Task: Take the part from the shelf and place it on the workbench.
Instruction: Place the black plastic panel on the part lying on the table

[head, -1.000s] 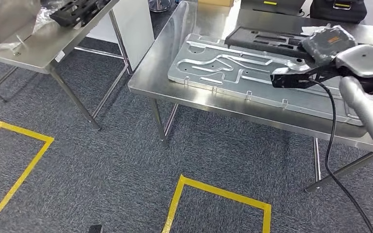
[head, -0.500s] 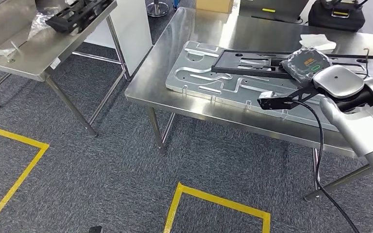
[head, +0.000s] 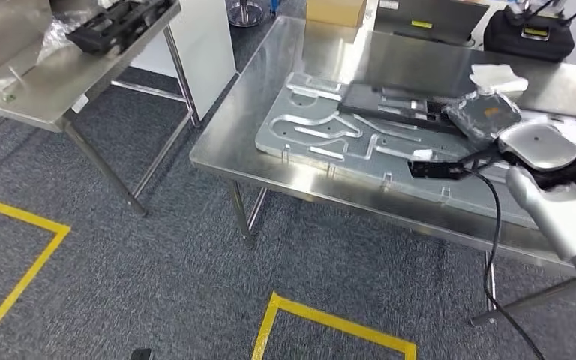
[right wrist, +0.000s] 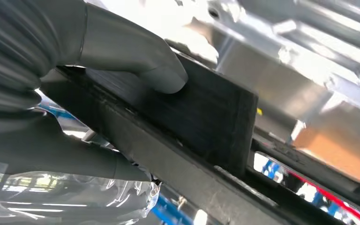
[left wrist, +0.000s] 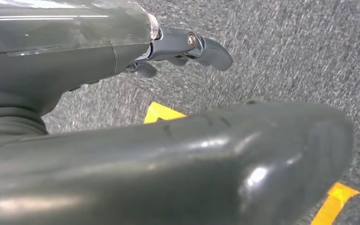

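The left hand [left wrist: 183, 47] hangs over grey carpet [left wrist: 286, 51], fingers loosely apart, holding nothing. The right hand [right wrist: 75, 89] grips the flat black slotted plastic part [head: 394, 105], thumb pressing its top, just above the grooved aluminium plate [head: 307, 131] on the steel table [head: 360, 56].

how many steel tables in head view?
2. The workbench stands ahead on the right, bearing the machined plate; a second table stands at upper left. Others may lie out of frame.

No readable text anywhere, small orange and green markings on the grey plastic-wrapped cover of the right hand [head: 486, 112] too blurred to read, yellow label on the dark case [head: 420, 24] illegible
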`<state>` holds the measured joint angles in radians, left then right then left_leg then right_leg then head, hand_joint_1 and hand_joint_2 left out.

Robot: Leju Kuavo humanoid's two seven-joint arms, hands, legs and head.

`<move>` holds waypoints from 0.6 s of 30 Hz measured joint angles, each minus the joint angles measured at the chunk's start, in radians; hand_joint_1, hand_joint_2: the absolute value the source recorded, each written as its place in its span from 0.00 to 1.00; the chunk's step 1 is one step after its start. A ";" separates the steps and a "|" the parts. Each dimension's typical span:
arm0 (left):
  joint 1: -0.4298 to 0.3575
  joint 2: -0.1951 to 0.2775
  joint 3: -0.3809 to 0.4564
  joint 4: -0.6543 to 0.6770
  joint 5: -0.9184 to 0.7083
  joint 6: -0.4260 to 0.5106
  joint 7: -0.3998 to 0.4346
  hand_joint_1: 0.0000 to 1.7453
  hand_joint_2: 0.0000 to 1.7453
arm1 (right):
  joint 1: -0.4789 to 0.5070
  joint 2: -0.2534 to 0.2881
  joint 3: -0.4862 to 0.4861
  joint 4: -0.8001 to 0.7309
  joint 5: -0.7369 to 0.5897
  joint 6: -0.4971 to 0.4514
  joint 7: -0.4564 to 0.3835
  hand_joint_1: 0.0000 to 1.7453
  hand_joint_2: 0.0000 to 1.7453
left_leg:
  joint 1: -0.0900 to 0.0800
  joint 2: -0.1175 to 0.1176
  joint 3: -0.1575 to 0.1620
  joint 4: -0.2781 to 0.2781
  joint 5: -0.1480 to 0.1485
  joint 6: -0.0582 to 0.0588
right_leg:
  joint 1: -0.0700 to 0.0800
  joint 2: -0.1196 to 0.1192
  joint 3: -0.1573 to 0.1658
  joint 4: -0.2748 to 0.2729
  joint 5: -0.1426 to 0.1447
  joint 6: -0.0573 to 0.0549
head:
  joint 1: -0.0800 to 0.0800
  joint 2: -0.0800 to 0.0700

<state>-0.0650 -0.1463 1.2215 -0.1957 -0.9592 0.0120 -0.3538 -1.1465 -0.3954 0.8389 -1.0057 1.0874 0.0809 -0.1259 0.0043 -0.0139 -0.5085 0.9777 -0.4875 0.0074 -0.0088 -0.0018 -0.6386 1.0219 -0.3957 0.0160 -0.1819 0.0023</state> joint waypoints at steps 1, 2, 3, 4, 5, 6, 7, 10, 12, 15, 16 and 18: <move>-0.001 0.000 0.000 0.000 -0.004 -0.001 0.001 0.00 0.00 | 0.004 -0.002 -0.010 -0.002 -0.009 0.000 0.000 1.00 1.00 | -0.001 0.001 0.000 0.001 -0.005 -0.006 | -0.002 0.001 0.005 -0.007 -0.013 -0.008 | 0.000 0.000; -0.002 0.001 0.000 0.000 -0.007 -0.001 0.001 0.00 0.00 | 0.008 -0.003 -0.022 -0.004 -0.017 0.000 0.000 1.00 1.00 | -0.001 0.003 -0.002 0.007 -0.013 -0.012 | -0.004 0.002 0.010 -0.012 -0.021 -0.014 | 0.000 0.000; -0.004 0.001 0.000 0.000 -0.009 -0.002 0.001 0.00 0.00 | 0.013 -0.004 -0.035 -0.006 -0.025 0.000 0.000 1.00 1.00 | -0.002 0.005 -0.009 0.026 -0.027 -0.017 | -0.008 0.002 0.015 -0.016 -0.026 -0.020 | 0.000 0.000; -0.006 0.001 0.000 0.000 -0.010 -0.002 0.001 0.00 0.00 | 0.020 -0.005 -0.048 -0.008 -0.036 -0.001 0.000 1.00 1.00 | -0.002 0.007 -0.027 0.066 -0.049 -0.021 | -0.012 0.003 0.023 -0.020 -0.031 -0.024 | 0.000 0.000; -0.007 0.002 0.000 0.000 -0.010 -0.002 0.001 0.00 0.00 | 0.031 -0.006 -0.062 -0.009 -0.047 -0.001 0.000 1.00 1.00 | 0.000 0.008 -0.056 0.130 -0.077 -0.024 | -0.013 0.002 0.033 -0.022 -0.037 -0.027 | 0.000 0.000; -0.007 0.002 0.000 0.000 -0.010 -0.002 0.001 0.00 0.00 | 0.046 -0.008 -0.074 -0.007 -0.059 -0.001 0.000 1.00 1.00 | 0.001 0.009 -0.094 0.205 -0.103 -0.026 | -0.013 0.002 0.044 -0.023 -0.044 -0.029 | 0.000 0.000; -0.006 0.002 0.000 0.000 -0.011 -0.002 0.001 0.00 0.00 | 0.064 -0.009 -0.085 -0.006 -0.068 -0.001 0.000 1.00 1.00 | 0.002 0.009 -0.132 0.272 -0.116 -0.027 | -0.011 0.002 0.055 -0.024 -0.051 -0.031 | 0.000 0.000; -0.004 0.003 0.000 0.000 -0.011 -0.003 0.002 0.00 0.00 | 0.097 -0.010 -0.105 -0.003 -0.081 -0.001 0.000 1.00 1.00 | -0.001 0.009 -0.178 0.276 -0.034 -0.016 | -0.004 0.008 0.086 -0.024 -0.074 -0.032 | 0.000 0.000; -0.005 0.005 0.000 0.000 -0.011 -0.003 0.002 0.00 0.00 | 0.094 -0.010 -0.121 -0.006 -0.089 -0.003 0.001 1.00 1.00 | -0.007 0.009 -0.152 0.153 0.065 0.002 | 0.003 0.012 0.106 -0.025 -0.089 -0.030 | 0.000 0.000; -0.006 0.009 0.000 0.000 -0.011 -0.003 0.002 0.00 0.00 | 0.085 -0.012 -0.158 -0.004 -0.109 -0.009 0.006 1.00 1.00 | -0.014 0.011 -0.115 0.065 0.092 0.021 | 0.004 0.014 0.118 -0.029 -0.102 -0.017 | 0.000 0.000; -0.007 0.009 0.000 0.000 -0.011 -0.003 0.002 0.00 0.00 | 0.085 -0.013 -0.169 -0.003 -0.115 -0.011 0.006 1.00 1.00 | -0.015 0.011 -0.110 0.055 0.086 0.025 | 0.002 0.014 0.119 -0.031 -0.104 -0.013 | 0.000 0.000; -0.008 0.009 0.000 0.000 -0.011 -0.002 0.003 0.00 0.00 | 0.087 -0.014 -0.187 -0.003 -0.123 -0.015 0.002 1.00 1.00 | -0.009 0.011 -0.091 0.025 0.074 0.030 | 0.002 0.012 0.118 -0.027 -0.113 -0.004 | 0.000 0.000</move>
<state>-0.0732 -0.1369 1.2218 -0.1957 -0.9702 0.0098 -0.3509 -1.0595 -0.4093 0.6522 -1.0083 0.9645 0.0661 -0.1242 -0.0049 -0.0031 -0.5996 1.0025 -0.4131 0.0371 -0.0069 0.0098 -0.5210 0.9944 -0.5082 0.0119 -0.1819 0.0023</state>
